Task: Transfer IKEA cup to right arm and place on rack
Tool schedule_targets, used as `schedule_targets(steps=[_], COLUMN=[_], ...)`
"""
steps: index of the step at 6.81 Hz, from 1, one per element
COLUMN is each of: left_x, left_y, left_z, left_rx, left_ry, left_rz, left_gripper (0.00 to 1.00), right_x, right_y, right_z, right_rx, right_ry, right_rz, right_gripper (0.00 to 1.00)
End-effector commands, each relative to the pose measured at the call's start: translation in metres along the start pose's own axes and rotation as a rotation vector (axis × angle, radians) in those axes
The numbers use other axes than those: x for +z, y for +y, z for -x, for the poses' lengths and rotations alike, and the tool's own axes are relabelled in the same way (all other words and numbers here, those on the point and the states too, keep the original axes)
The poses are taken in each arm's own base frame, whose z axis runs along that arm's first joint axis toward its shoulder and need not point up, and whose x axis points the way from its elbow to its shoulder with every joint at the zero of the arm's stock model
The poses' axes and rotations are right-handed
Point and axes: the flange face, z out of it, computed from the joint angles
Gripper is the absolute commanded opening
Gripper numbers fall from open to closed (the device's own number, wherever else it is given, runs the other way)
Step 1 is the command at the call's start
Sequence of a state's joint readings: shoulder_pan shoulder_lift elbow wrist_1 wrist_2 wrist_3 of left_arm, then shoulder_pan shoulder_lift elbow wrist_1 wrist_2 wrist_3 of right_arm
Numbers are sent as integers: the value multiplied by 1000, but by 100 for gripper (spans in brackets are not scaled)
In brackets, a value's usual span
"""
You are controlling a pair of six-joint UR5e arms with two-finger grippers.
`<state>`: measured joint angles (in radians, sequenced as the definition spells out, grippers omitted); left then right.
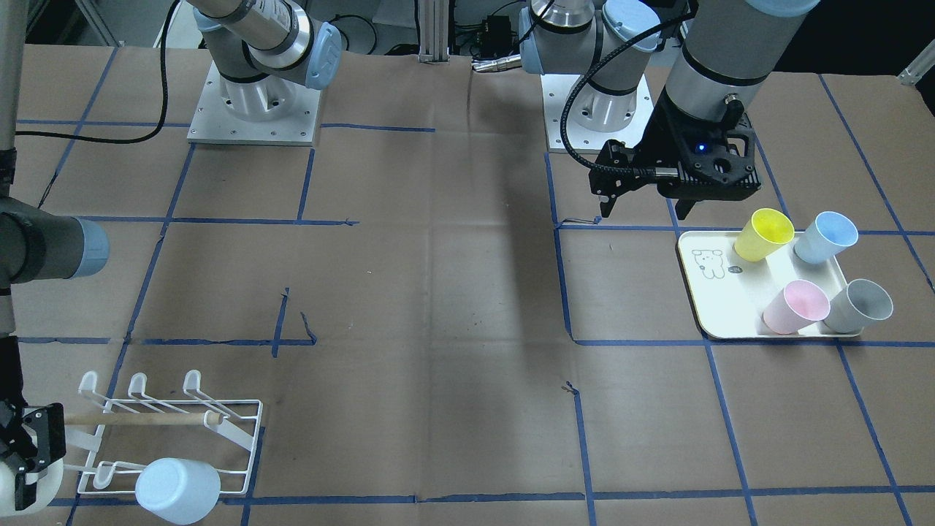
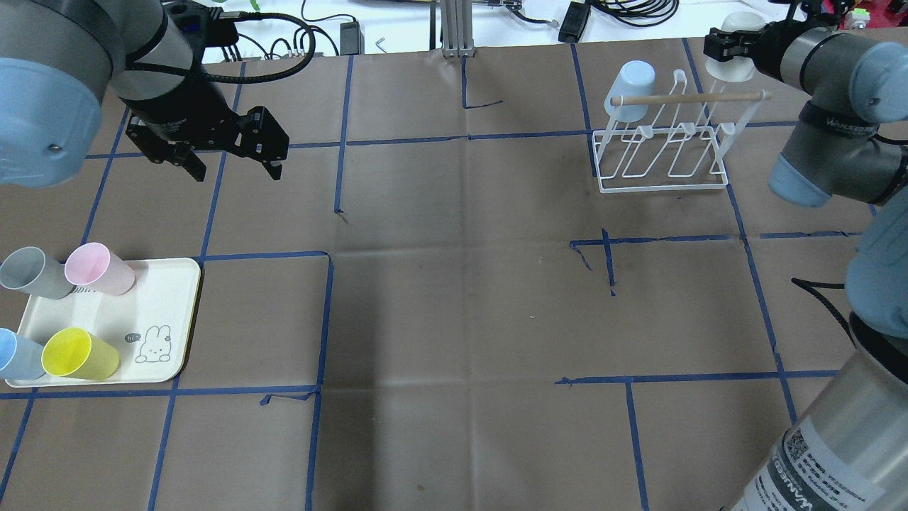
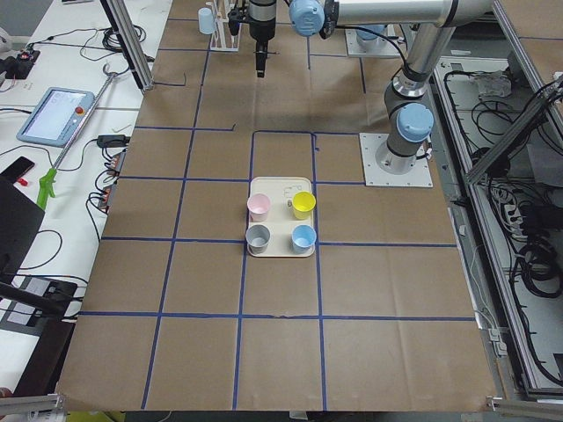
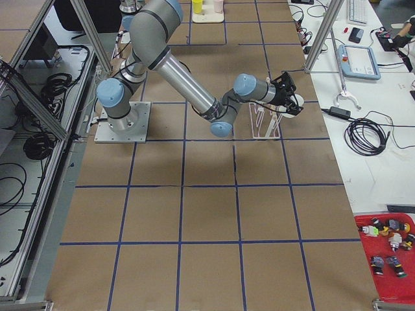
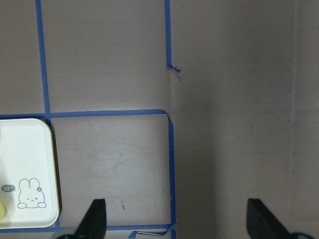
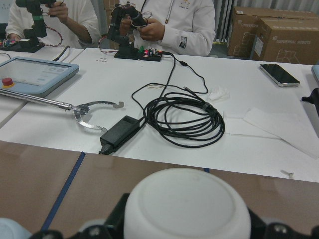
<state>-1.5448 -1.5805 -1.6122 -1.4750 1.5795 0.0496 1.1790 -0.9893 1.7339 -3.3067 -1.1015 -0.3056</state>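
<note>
Overhead exterior coverage takes in the whole bench [image 2: 461, 298], papered brown and gridded in blue tape, with the two arms working opposite ends. The right arm [image 2: 837, 64] stretches to the far corner, elbow folded back and wrist turned sideways toward the rack [image 2: 660, 189]. I judge that this pose lines its load up with the row of prongs rather than dropping it from above. The left arm [image 2: 142, 50] hangs over bare bench between the far edge and the tray [image 2: 163, 298]. Its wrist points straight down, probably parked out of the way now that the hand-over looks finished.

A pale blue cup [image 2: 631, 81] sits upturned on the rack's end prong, beside the wooden handle's tip. On the tray stand four more: grey cup [image 2: 32, 273], pink cup [image 2: 99, 268], yellow cup [image 2: 78, 353] and another blue cup [image 2: 18, 355].

The right gripper [image 2: 727, 44] pinches the white cup [image 2: 731, 69] just past the handle's other end, near the rack but not on a prong. The wrist view shows its closed base facing the camera. The left gripper [image 2: 234, 169] is spread wide and holds nothing
</note>
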Motion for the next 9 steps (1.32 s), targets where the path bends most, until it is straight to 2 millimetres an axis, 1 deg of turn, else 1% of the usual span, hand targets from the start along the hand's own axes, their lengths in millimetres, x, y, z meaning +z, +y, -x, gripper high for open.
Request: schedule_targets(steps=[1,2,3,4,6,7,9], left_x=[-1,-1,-1,-1,0,0,1], left_y=[-1,-1,-1,-1,-1,-1,-2], left_z=[0,0,0,0,0,0,0], left_rx=[-7,-11,-27,-66,-76,-74,-73], left_ry=[-1,-1,-1,1,1,1,4], left_rz=[-10,-11,-11,-9,-8,-6,-6], left_gripper=[100,100,100,100,100,100,100], right_x=[-1,-2,-1,-2,-3,-7,-24], right_y=[16,16,16,13,11,5,-16], right_z=[6,7,8,6,6,5,9], right_rx=[9,9,23,18,20,34,112], right_ry=[-8,-9,-13,-7,-5,-7,-59], right_rz=[22,22,30,26,26,56,218], right_gripper=[13,50,99,100,100,100,100])
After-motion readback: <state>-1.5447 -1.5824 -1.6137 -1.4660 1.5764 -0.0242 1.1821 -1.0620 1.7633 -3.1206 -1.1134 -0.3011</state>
